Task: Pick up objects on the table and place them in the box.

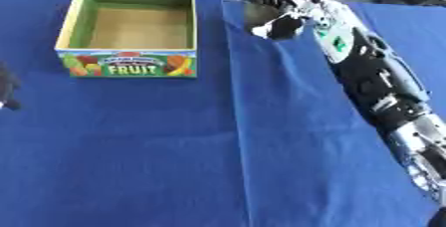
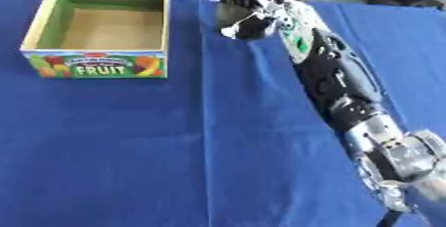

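**Long arm reaches to the far edge of the blue table**

A big blue cloth [image 1: 174, 146] covers the whole table. It has a long fold running down the middle.

The robot's right arm [image 2: 335, 81] is the next biggest thing. It is black with shiny silver parts and it stretches from the near right corner up toward the far edge of the table.

The box [image 1: 131, 64] sits on the cloth at the far left. It is made of wood, green inside, with a tan floor. The front has pictures of fruit and the word FRUIT in white letters. Nothing can be seen inside it.

The right hand [image 2: 253, 2] is at the far edge, to the right of the box and well apart from it. It looks black and white. Its fingers are a blur, so you cannot tell if they are spread or curled.

A small dark bit of the left hand [image 1: 7, 89] peeks in at the left edge. Its fingers cannot be made out.
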You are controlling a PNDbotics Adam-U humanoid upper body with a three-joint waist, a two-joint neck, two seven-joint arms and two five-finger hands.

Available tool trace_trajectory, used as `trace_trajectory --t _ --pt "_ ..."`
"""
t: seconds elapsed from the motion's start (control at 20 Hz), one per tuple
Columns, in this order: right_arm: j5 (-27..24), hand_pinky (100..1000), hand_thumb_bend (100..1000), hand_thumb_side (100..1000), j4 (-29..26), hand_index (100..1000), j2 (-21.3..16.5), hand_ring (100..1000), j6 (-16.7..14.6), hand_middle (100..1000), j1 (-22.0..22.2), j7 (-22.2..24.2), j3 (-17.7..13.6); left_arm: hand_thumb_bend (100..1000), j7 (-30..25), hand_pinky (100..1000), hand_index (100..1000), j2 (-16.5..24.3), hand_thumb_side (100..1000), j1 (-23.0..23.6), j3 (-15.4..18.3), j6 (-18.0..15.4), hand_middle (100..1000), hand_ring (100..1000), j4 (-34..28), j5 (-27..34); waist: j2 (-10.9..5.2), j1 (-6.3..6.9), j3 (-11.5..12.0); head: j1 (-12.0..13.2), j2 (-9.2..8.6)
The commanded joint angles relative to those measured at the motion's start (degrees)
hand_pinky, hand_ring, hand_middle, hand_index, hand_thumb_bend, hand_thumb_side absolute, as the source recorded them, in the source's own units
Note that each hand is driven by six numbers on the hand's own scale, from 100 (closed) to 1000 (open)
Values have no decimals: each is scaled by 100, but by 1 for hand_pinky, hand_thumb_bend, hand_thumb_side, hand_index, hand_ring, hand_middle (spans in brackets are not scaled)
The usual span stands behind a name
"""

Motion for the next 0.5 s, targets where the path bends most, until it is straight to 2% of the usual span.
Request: trace_trajectory --t 0.05,0.5 --pt "-108 377 100 100 -247 485 -54 455 -10 411 -273 5 26 579 -41 481 691 97 495 -46 -20 -9 582 629 -81 10 -157 45 41 -50 -4" --pt "54 383 100 100 -177 490 422 461 -27 414 -657 109 107 580 -198 481 691 3 493 -153 -165 -6 582 628 -86 46 -195 25 436 -339 -52"
